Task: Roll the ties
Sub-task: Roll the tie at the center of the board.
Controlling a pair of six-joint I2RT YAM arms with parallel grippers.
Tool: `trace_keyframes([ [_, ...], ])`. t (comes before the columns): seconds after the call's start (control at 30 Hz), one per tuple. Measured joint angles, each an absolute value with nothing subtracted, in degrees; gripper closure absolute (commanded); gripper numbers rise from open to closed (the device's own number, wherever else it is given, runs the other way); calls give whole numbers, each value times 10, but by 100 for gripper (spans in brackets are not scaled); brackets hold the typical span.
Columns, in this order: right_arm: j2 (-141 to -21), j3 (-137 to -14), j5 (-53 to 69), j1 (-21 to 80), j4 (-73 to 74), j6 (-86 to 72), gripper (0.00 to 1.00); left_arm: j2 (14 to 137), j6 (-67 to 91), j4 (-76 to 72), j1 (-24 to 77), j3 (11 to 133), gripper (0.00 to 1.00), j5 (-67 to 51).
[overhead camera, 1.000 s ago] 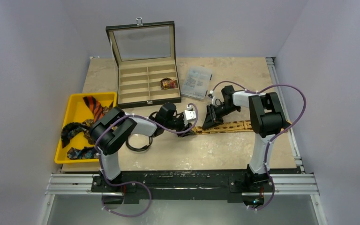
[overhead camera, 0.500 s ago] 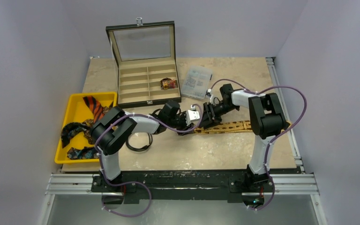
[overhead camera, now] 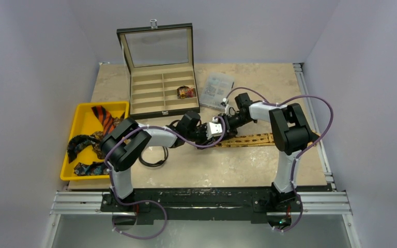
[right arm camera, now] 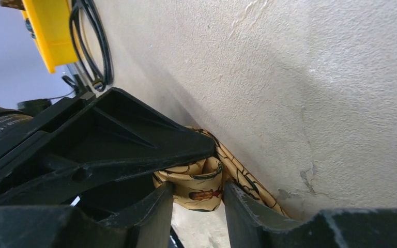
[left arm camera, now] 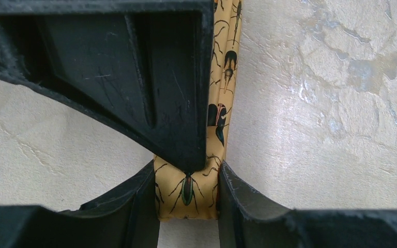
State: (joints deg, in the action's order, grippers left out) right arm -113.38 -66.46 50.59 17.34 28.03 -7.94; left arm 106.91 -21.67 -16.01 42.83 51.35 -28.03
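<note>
On the table [overhead camera: 212,170], a tray [overhead camera: 85,121] of loose ties [overhead camera: 82,140] sits left, a cable loop [overhead camera: 152,159] beside it, a box [overhead camera: 147,101] behind with a rolled tie [overhead camera: 186,92] in a right-hand compartment, a packet [overhead camera: 217,89] to its right, and a laid-out tie [overhead camera: 250,139] stretches rightward from centre, where left claw [left arm camera: 187,206] and right claw [right arm camera: 197,206] meet.

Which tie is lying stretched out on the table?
The tan-gold beetle-print tie, stretched across the table. The orange striped tie and the dark ties sit bunched in the yellow tray.
</note>
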Motion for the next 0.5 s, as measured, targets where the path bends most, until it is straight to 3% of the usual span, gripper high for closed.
trace_keyframes([
  [0.17, -1143, -665, 521, 172, 278, -85, 100, 1069, -218, -153, 429, 518, 66, -278],
  [0.37, -1144, -665, 511, 172, 284, -67, 100, 1070, -216, -148, 428, 523, 45, -279],
  [0.5, -1153, -665, 476, 168, 294, -50, 100, 1067, -194, -195, 416, 493, 37, -304],
])
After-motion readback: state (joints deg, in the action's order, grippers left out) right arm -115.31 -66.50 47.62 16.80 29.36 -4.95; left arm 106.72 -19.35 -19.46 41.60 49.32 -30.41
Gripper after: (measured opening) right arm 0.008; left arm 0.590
